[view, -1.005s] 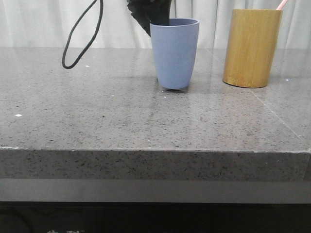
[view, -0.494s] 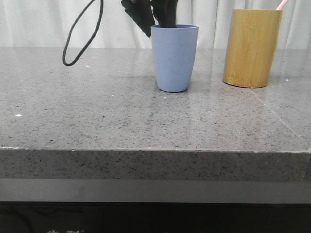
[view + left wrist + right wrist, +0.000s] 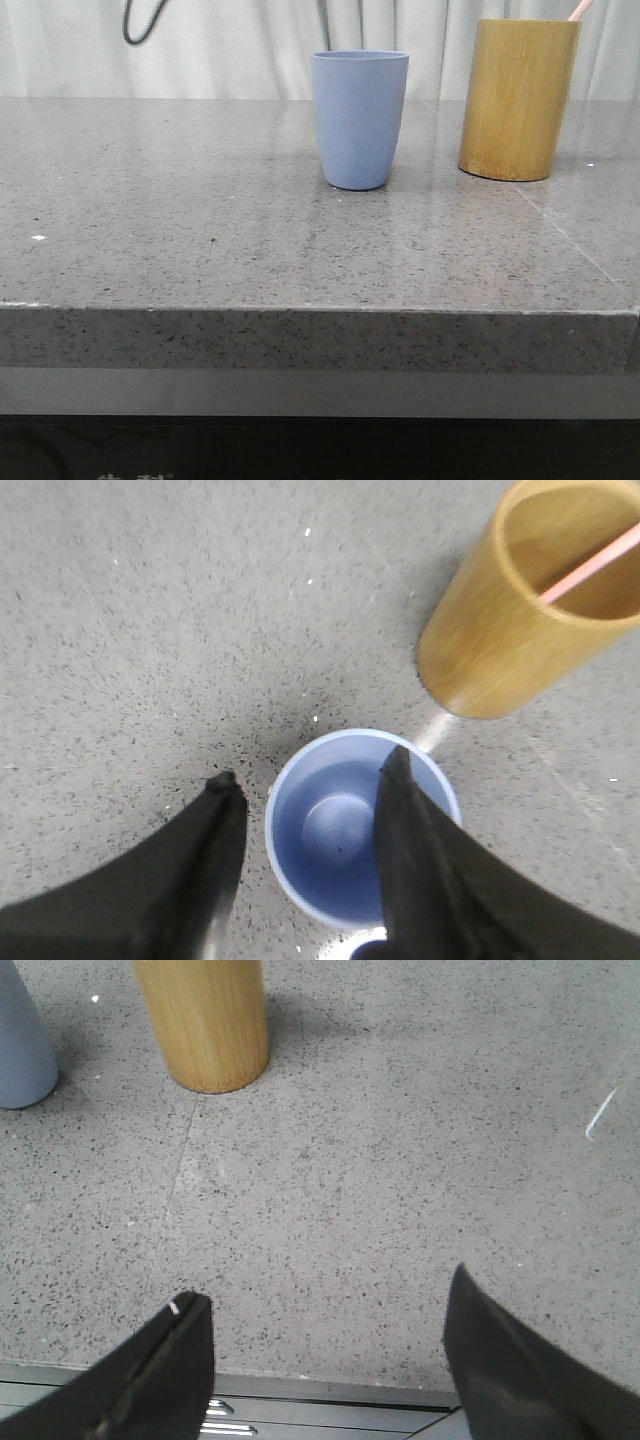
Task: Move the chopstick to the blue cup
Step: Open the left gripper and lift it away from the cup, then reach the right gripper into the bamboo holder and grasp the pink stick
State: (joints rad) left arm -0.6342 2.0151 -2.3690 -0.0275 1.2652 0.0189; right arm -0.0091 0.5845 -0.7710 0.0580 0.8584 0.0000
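Note:
The blue cup (image 3: 359,118) stands upright and empty on the grey stone table. In the left wrist view it (image 3: 325,830) lies below my open, empty left gripper (image 3: 312,768), which hangs above it. A pale pink chopstick (image 3: 579,9) leans in the yellow-brown bamboo holder (image 3: 518,97) to the cup's right; it also shows in the left wrist view (image 3: 590,565). My right gripper (image 3: 325,1298) is open and empty above the table's near edge, well short of the holder (image 3: 205,1020). Neither gripper shows in the front view.
The table's front edge (image 3: 320,308) runs across the front view; its edge also shows under my right gripper (image 3: 330,1388). A black cable (image 3: 140,22) hangs at the top left. White curtains close off the back.
My left gripper has let go of the blue cup, set it on the table, and risen out of the front view. The cable has gone up with it.

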